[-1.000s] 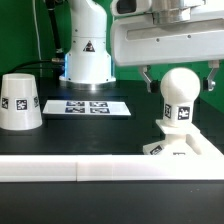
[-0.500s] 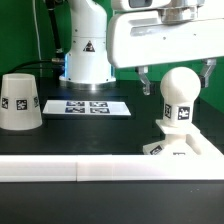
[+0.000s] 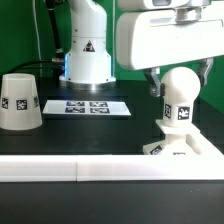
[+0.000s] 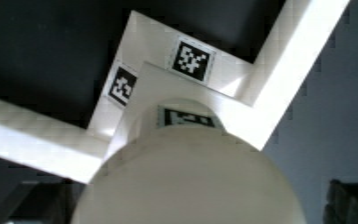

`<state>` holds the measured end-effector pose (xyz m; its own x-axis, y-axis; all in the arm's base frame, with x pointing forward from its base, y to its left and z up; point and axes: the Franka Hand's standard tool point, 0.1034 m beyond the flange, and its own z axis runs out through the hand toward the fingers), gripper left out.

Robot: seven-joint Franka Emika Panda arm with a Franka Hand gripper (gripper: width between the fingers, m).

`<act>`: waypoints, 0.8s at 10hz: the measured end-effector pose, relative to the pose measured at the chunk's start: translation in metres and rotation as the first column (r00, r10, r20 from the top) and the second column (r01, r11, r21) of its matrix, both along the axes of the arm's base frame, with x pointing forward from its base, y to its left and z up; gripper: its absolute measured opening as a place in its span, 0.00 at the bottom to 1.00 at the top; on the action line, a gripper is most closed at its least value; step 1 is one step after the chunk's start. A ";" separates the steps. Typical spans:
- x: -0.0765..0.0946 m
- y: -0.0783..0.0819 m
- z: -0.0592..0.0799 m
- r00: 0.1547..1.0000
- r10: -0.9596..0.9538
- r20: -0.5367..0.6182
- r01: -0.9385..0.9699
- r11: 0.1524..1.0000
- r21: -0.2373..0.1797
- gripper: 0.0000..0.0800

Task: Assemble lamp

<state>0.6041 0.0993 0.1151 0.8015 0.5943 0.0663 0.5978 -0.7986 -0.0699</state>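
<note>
The ball-shaped bulb (image 3: pixel 180 88) stands upright with its neck in the low square base (image 3: pixel 178 148) at the exterior view's right. My gripper (image 3: pixel 180 78) hangs over it, open, with one finger on each side of the ball and a narrow gap at each. The cone shade (image 3: pixel 19 101) stands alone at the exterior view's left. In the wrist view the bulb (image 4: pixel 190 165) fills the picture, the tagged base (image 4: pixel 179 62) lies beyond it, and my gripper (image 4: pixel 197 205) straddles it with dark fingers (image 4: pixel 51 200) at the edges.
The marker board (image 3: pixel 90 106) lies flat at the middle back, in front of the arm's white pedestal (image 3: pixel 86 55). A long white bar (image 3: pixel 100 170) runs along the front edge, close to the base.
The gripper has shifted slightly and its fingers now stand closer to the bulb's sides. Bulb, base and shade have not moved.
</note>
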 end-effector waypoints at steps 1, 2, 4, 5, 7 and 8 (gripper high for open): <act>0.001 -0.002 -0.001 0.997 0.080 0.005 -0.080 0.997 -0.003 0.87; 0.001 -0.003 -0.001 0.991 0.137 0.009 -0.137 0.991 -0.012 0.87; 0.006 -0.002 -0.001 0.952 0.307 0.023 -0.306 0.951 -0.037 0.87; 0.008 0.000 -0.001 0.936 0.352 0.026 -0.351 0.935 -0.044 0.87; 0.013 -0.001 -0.001 0.880 0.473 0.033 -0.470 0.880 -0.065 0.87; 0.013 -0.001 -0.001 0.881 0.473 0.033 -0.470 0.880 -0.065 0.87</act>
<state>0.6169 0.0986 0.1138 0.4224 0.9048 0.0534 0.9061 -0.4231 0.0020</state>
